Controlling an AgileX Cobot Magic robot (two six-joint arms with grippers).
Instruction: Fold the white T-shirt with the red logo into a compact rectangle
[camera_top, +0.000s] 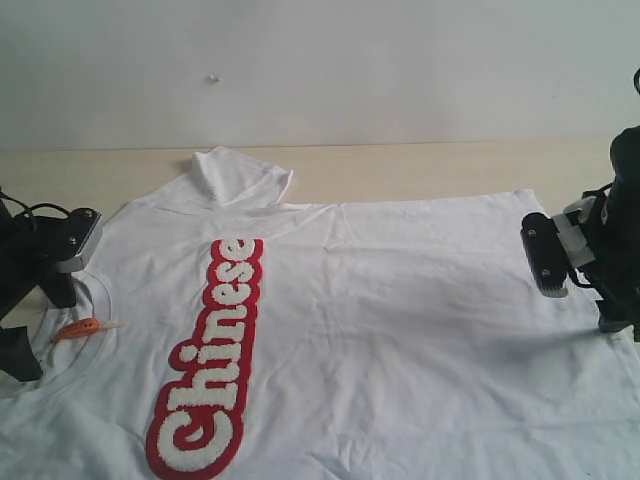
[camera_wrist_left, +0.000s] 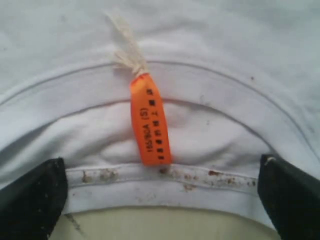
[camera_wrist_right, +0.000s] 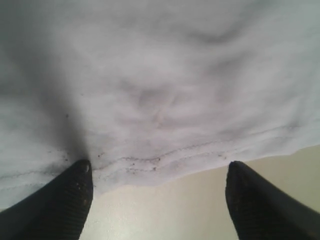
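- Your left gripper (camera_wrist_left: 162, 200) gapes wide over the white T-shirt (camera_top: 400, 320) at its collar.
- Your right gripper (camera_wrist_right: 159, 172) stands open at the hem.
- The shirt lies spread on the table (camera_top: 420, 165), red logo (camera_top: 210, 360) up.

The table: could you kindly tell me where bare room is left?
A bare strip of table runs between the white T-shirt's far edge and the wall. Elsewhere the shirt covers it, with the left pincer at collar, right pincer at hem.

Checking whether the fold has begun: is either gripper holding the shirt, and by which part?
Nothing is held. The left gripper stands open over the T-shirt collar, the right gripper open at the hem.
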